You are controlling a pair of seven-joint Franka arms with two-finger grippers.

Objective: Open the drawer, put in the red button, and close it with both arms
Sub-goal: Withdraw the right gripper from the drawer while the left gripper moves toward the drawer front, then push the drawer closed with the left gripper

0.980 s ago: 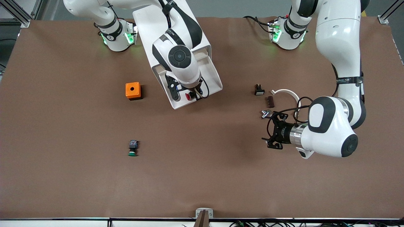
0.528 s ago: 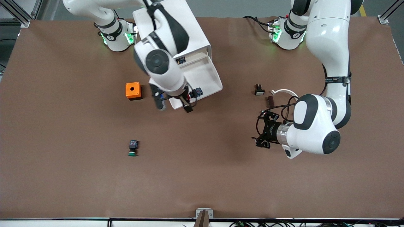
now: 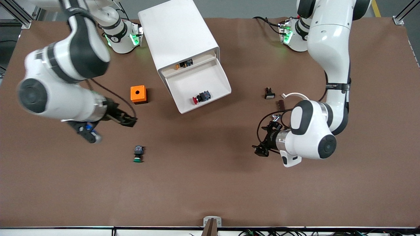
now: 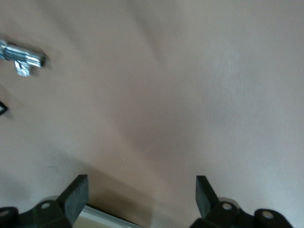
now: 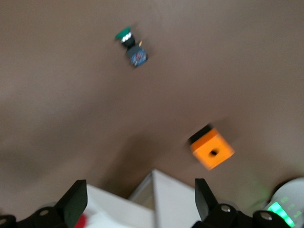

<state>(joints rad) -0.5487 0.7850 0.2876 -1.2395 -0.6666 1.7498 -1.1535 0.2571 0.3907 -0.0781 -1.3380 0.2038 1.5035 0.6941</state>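
Note:
The drawer (image 3: 183, 86) stands pulled out of the white cabinet (image 3: 178, 32). The red button (image 3: 200, 97) lies on its side in it, near the front edge. My right gripper (image 3: 110, 127) hangs open and holds nothing, over the table between an orange box and a green button. The right wrist view shows its fingers (image 5: 76, 202) apart, with a corner of the drawer (image 5: 142, 204) and a bit of red cap (image 5: 80, 222) under them. My left gripper (image 3: 261, 141) is open over bare table toward the left arm's end, its fingers (image 4: 78, 192) wide apart.
An orange box (image 3: 138, 94) and a green-capped button (image 3: 138, 154) lie toward the right arm's end. Near the left arm lie a small black part (image 3: 269, 93), a brown part (image 3: 281, 105), a white curved piece (image 3: 298, 96) and a chrome part (image 3: 275, 117). Another tray holds an orange-and-blue part (image 3: 183, 64).
My right gripper opened and left the red button in the drawer, then swung away toward the right arm's end. My left gripper drifted toward the middle of the table.

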